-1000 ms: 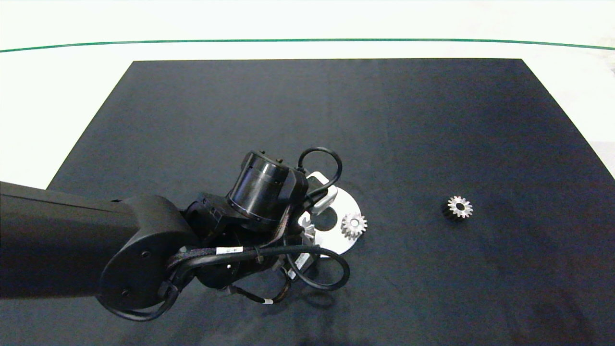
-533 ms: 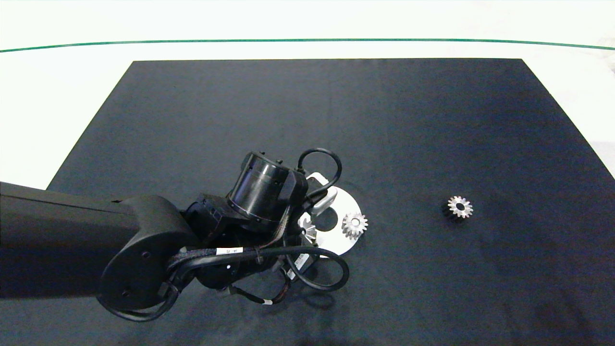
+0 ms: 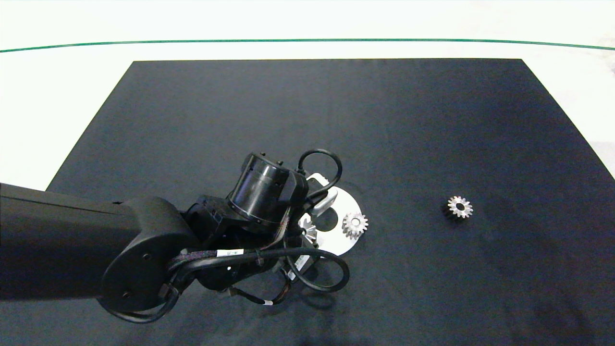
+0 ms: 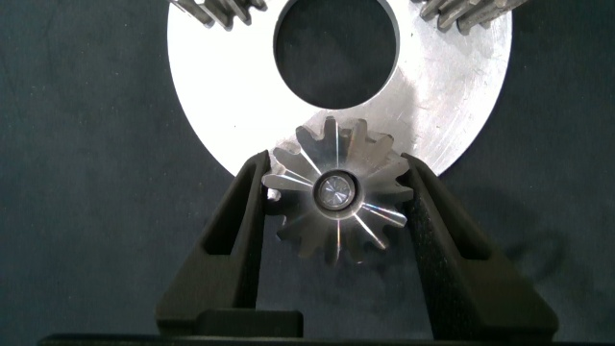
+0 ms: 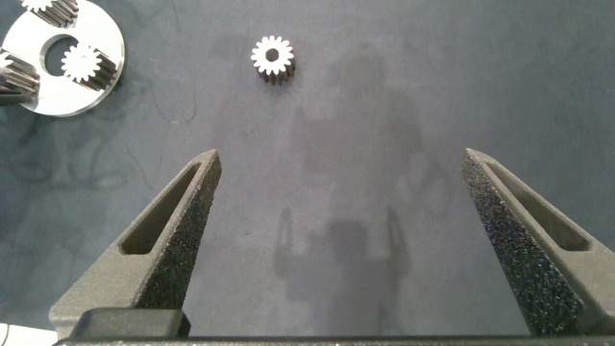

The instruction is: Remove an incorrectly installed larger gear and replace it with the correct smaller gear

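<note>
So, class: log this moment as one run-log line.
left tool: closed on larger gear at round plate | right tool: open, off to the side above mat | smaller gear: loose on mat

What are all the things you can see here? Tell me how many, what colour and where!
Table: one, white, under everything.
Line: one, green, across the table's far side.
Mat: one, black, on the table.
Plate: one, silver, round with a hole, on the mat.
Big gear: one, silver, at the plate's edge.
Small gears: two, silver, on the plate.
Loose small gear: one, silver, alone on the mat.
Left gripper: one, dark, closed around the big gear.
Right gripper: one, dark, open above bare mat.
</note>
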You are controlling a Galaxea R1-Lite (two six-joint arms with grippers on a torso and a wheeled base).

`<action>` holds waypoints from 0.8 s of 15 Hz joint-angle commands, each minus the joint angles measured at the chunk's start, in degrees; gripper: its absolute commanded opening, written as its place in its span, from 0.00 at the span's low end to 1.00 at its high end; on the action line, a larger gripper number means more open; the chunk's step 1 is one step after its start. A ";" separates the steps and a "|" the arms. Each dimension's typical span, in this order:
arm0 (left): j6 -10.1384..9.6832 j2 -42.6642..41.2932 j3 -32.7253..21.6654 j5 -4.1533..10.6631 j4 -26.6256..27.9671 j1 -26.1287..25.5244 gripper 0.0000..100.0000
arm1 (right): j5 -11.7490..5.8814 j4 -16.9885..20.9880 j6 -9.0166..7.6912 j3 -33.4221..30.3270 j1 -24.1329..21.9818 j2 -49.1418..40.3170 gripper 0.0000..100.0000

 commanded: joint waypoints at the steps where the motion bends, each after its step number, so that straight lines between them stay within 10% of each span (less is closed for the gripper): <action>1: 0.08 0.05 0.03 0.07 0.10 -0.07 0.25 | 0.05 0.08 -0.03 -0.01 0.01 -0.11 1.00; 12: 0.08 -1.62 -0.23 0.16 0.54 -0.51 0.25 | 0.13 0.17 -0.03 -0.01 0.01 -0.46 1.00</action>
